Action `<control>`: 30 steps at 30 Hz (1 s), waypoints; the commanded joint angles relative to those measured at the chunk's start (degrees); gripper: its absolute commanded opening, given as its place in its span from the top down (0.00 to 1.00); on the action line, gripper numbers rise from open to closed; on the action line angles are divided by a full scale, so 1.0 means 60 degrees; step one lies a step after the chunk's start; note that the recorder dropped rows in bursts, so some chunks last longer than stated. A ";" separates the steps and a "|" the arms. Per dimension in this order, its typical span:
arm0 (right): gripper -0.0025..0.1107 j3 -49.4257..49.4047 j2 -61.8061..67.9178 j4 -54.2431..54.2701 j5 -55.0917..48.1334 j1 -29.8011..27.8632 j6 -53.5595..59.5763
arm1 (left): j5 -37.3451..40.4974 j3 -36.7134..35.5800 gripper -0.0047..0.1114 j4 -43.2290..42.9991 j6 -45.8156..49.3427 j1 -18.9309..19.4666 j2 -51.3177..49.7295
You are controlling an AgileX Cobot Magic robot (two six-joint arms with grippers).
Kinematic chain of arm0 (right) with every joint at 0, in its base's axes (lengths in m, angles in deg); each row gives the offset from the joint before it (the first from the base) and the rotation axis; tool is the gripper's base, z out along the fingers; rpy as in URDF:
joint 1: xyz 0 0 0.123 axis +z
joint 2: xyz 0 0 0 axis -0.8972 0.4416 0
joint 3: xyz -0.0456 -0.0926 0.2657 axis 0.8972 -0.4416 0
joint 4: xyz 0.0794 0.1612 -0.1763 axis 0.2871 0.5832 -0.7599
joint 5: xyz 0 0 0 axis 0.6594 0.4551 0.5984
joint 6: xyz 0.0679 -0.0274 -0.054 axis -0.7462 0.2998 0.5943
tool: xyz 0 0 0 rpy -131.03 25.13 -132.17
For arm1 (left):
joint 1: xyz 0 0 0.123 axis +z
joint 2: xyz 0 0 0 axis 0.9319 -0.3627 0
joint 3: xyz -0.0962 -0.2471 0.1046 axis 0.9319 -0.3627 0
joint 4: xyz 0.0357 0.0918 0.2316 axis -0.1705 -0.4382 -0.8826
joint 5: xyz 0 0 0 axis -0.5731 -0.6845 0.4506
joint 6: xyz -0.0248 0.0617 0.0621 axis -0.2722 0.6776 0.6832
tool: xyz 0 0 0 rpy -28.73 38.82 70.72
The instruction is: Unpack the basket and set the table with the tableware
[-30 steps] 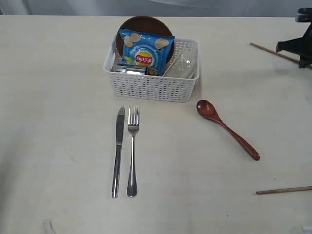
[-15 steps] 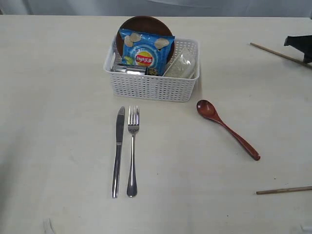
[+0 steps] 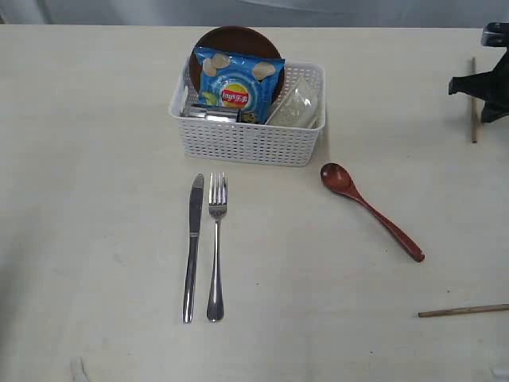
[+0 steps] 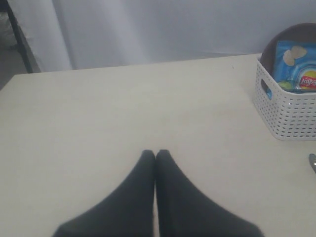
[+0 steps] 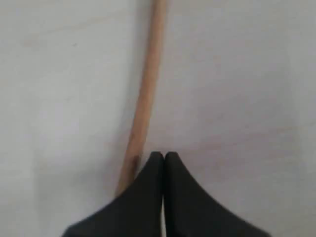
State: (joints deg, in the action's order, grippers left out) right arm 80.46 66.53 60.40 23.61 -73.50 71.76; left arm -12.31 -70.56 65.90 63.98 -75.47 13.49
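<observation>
One basket (image 3: 246, 143), one knife (image 3: 192, 248), one fork (image 3: 215, 248), one wooden spoon (image 3: 370, 209) and two chopsticks (image 3: 474, 131) (image 3: 464, 310) are being displayed on one table (image 3: 95, 199); one chips bag (image 3: 236, 83) and one brown plate (image 3: 235, 36) are being counted inside the basket.

The blue chips bag (image 3: 236, 86) bears the Lay's logo.

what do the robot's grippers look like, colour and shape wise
The left gripper and the right gripper look alike. Each has two matte black jaws, broad at the base and tapering to narrow rounded tips. No markings, labels or cables show on them in the wrist views. In the exterior view the right gripper is just a black angular shape at the edge.
</observation>
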 commanded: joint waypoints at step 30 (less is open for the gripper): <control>0.48 0.1610 0.0875 0.4132 -0.0035 -0.0140 -0.2527 | -0.0069 -0.0025 0.96 -0.0035 0.0014 0.0035 0.0044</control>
State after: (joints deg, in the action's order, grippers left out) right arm 89.04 71.47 85.50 24.26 -74.03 55.92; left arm -12.31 -70.56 65.78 63.98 -75.47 13.49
